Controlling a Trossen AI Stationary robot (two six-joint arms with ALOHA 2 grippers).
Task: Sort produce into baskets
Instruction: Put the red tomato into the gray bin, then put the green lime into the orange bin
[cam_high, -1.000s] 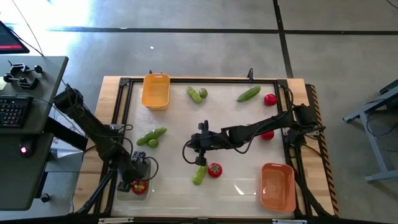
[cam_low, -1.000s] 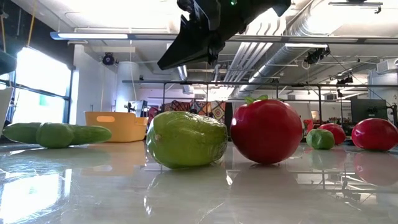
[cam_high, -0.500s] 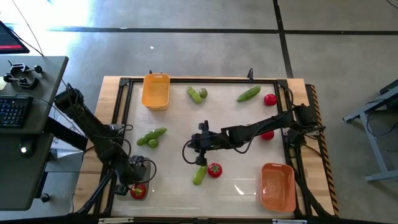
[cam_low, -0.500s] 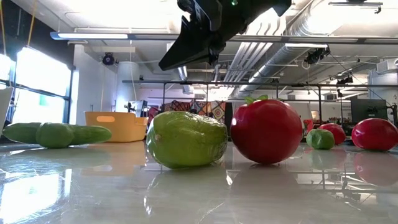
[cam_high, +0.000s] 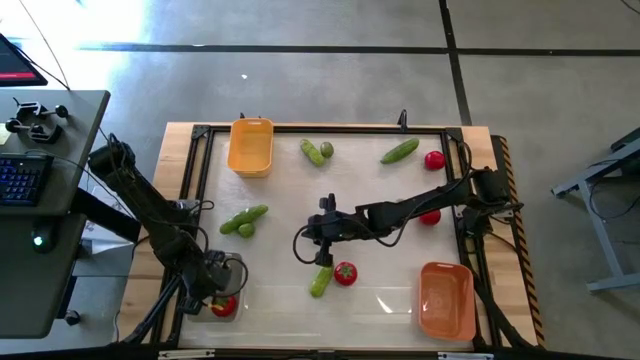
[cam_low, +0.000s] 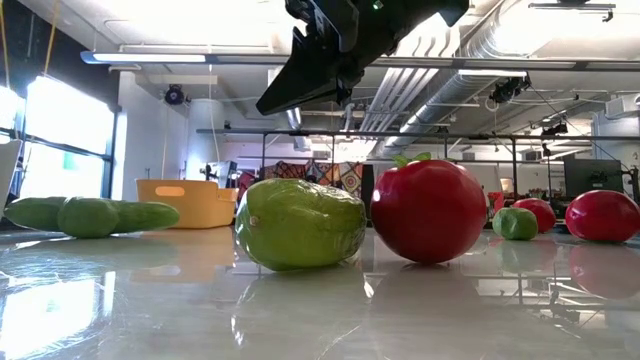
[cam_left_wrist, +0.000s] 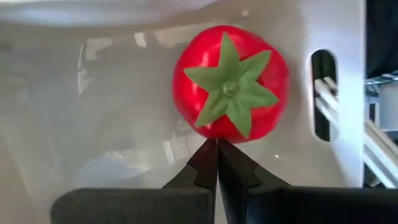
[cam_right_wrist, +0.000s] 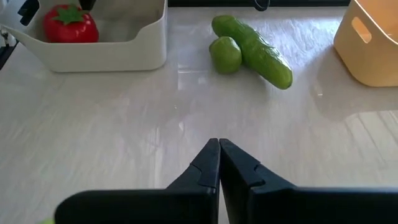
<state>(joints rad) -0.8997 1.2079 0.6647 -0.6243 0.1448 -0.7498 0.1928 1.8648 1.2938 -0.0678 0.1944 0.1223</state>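
A red tomato lies in the clear basket at the table's near left corner. My left gripper is shut, with its tips at the tomato's edge. My right gripper hangs shut over the table's middle, above and left of a cucumber and a tomato, and holds nothing. A cucumber with a lime lies at mid-left. The yellow-orange basket stands at the far left. The darker orange basket stands at the near right. My left gripper's shut fingertips stand right at the rim of the tomato, slanting down from above. Whether they touch it cannot be told. The tomato rests on the clear basket's floor, leaf cap up.
Near the far edge lie a cucumber with a lime, another cucumber and a tomato. A further tomato shows beside the right arm. A desk with a keyboard stands left of the table.
My left gripper has swung a little toward the table's left edge and turned slightly, staying shut. The tomato in the clear basket now shows more fully beside it.
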